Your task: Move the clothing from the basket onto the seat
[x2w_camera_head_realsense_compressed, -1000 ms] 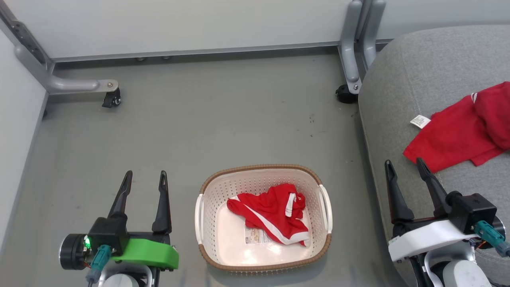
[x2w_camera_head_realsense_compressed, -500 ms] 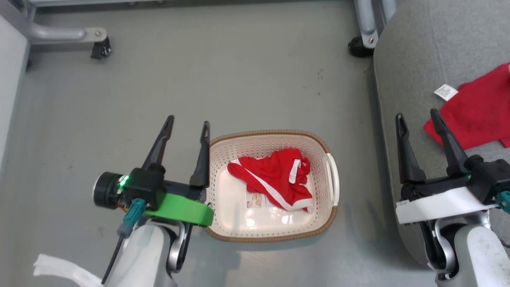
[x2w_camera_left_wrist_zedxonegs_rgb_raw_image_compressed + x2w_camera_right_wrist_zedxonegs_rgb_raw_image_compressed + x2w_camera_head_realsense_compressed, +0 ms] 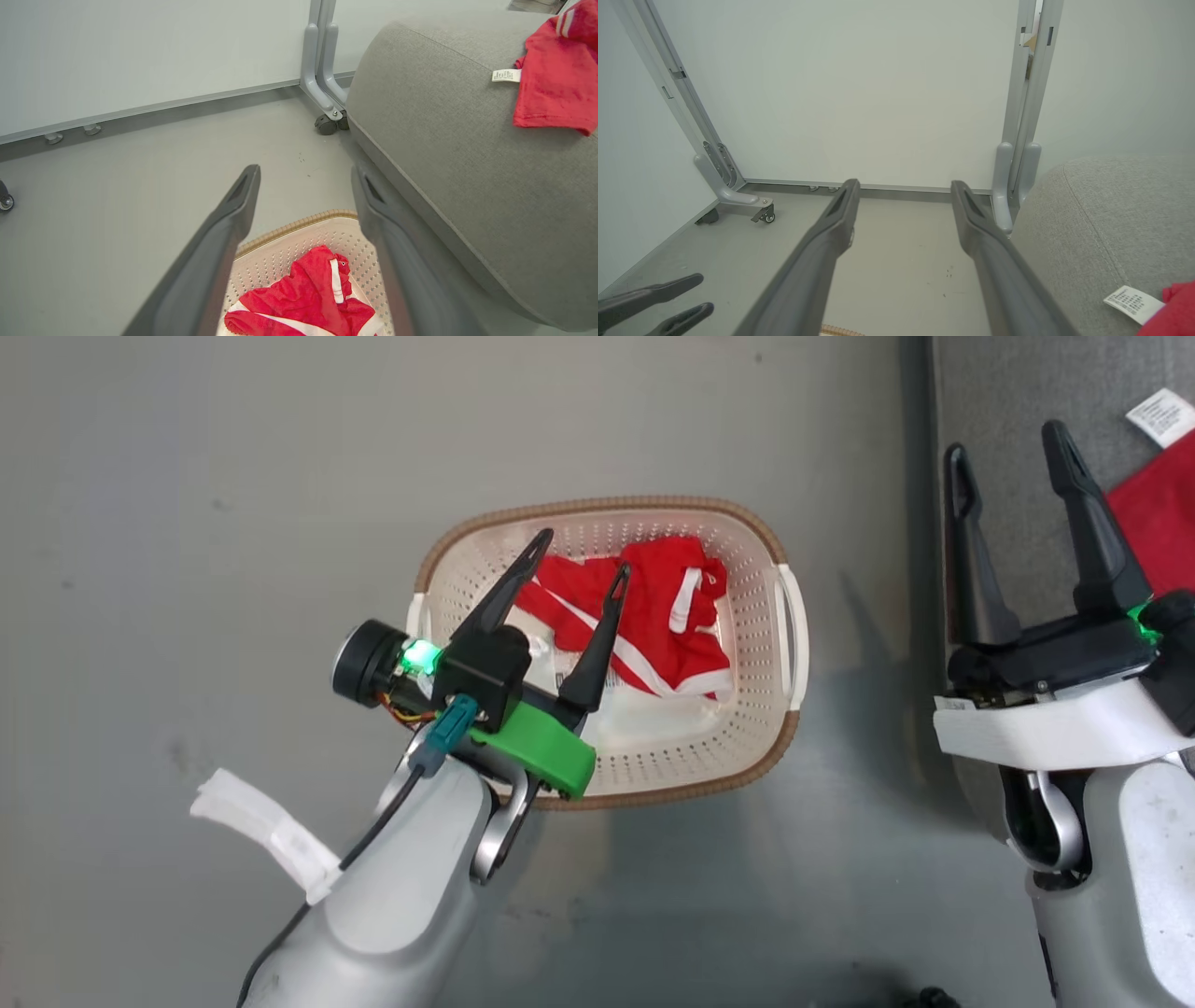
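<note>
Both pairs of my jaws stand apart with nothing between them. My left gripper hangs over the left half of the basket, its two dark fingers wide open and slanting up and to the right in the head view. From my left wrist I see those fingers framing the far end of the basket, and low between them lies the red garment. It is crumpled, with white stripes and a white band, and it is clear of both fingers. It rests on the basket's floor toward the far right side, and the pale bottom shows bare nearer to me.

My right gripper is just as open, with its fingers pointing up the head view over the near left edge of the seat. It holds nothing. Its right finger is just beside a second red garment, which lies on top of the grey cushion. A white tag sticks out from that garment's left edge onto the fabric.

The basket sits on the grey floor, close to the seat's side but apart from it. Beyond it, from the wrist views, a pale wall meets the floor. A grey frame leg comes down beside the seat's far corner and ends in a dark caster. Low at the left of my right wrist view, the fingers of my other arm show, also spread.
</note>
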Motion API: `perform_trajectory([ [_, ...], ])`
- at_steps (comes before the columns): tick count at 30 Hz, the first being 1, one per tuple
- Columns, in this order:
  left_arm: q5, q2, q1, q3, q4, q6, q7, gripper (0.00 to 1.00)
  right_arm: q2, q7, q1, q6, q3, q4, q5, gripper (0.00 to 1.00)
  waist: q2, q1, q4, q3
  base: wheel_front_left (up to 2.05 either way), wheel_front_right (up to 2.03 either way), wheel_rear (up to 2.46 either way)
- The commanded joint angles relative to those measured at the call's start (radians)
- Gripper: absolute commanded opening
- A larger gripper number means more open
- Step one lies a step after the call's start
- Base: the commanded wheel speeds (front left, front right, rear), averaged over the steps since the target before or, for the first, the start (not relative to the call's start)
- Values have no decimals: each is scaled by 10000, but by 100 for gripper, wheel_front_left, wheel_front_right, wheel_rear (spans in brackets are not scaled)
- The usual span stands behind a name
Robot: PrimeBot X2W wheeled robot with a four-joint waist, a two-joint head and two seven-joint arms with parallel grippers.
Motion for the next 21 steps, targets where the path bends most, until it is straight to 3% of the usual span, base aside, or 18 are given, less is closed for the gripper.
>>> perform_trajectory([
  [1,-86,50,-451,-122,197,24,-6,100,-24,-92,-269,-3,32,-101,8,100,0,0,-537,1665,0,0,0],
  [7,-471,53,-1609,-585,1316,-36,-5,100,34,-333,-785,-3,224,-333,17,100,0,0,-1016,2763,0,0,0],
  [21,-240,141,-3743,-435,4664,-465,-6,100,377,-875,-1678,-3,998,-131,285,100,0,0,-2255,4348,0,0,0],
])
